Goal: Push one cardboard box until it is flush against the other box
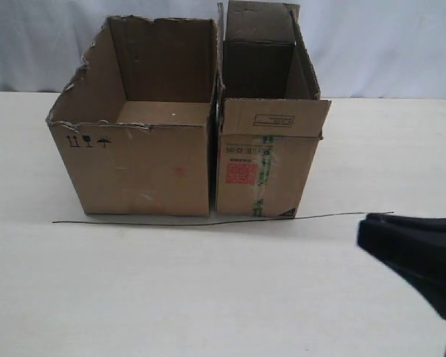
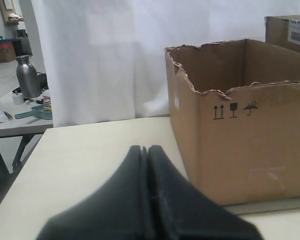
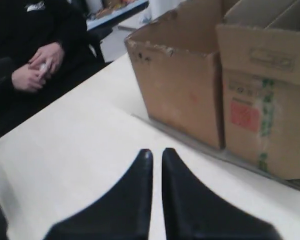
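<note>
The long narrow carton (image 1: 264, 171) with red print and green tape stands at the back centre-right, flaps open. Just left of it is the wider plain box (image 1: 141, 167) with torn rim and black handling symbols. Only a thin dark slit shows between the two. My right gripper (image 1: 363, 232) hovers at the front right, apart from both boxes, fingers nearly together with nothing held. Its wrist view shows the gripper (image 3: 156, 152) facing the plain box (image 3: 180, 85) and the narrow carton (image 3: 260, 110). My left gripper (image 2: 147, 149) is shut and empty beside the plain box (image 2: 250, 145); it is out of the exterior view.
A thin black line (image 1: 208, 222) lies on the pale table along the boxes' front. A seated person (image 3: 40, 60) is beyond the table edge. A side table holds a metal bottle (image 2: 27, 75). White curtain hangs behind.
</note>
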